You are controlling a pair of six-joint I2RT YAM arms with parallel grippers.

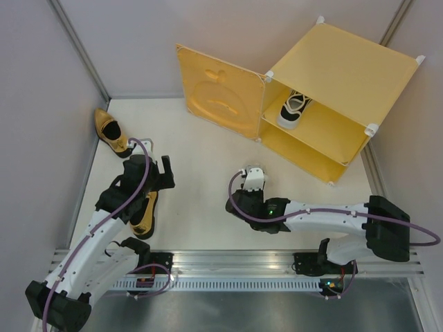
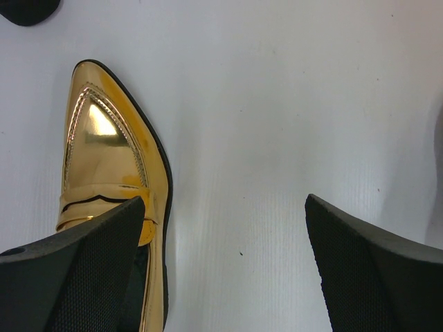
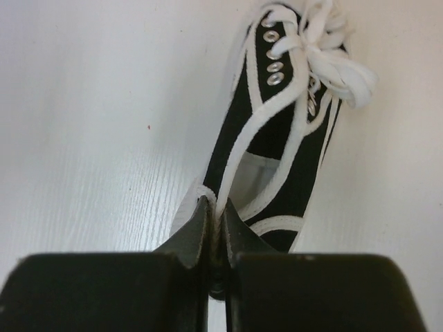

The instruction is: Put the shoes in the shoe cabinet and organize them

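The door [image 1: 218,93] of the shoe cabinet [image 1: 346,69] stands swung aside, lower compartment free; 1 sneaker [image 1: 294,109] blocks the upper shelf's left.

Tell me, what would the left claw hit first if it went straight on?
Probably the table: the left claw aims just beside the gold loafer, which one finger might clip first; depth is unclear.

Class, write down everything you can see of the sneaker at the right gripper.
The sneaker has black fabric-looking panels edged with white strips, a row of metal eyelets and white laces tied in a bow. Its toe points away from the right gripper, which is shut on the white rim at its heel. It is over the white table; whether it rests there is unclear.
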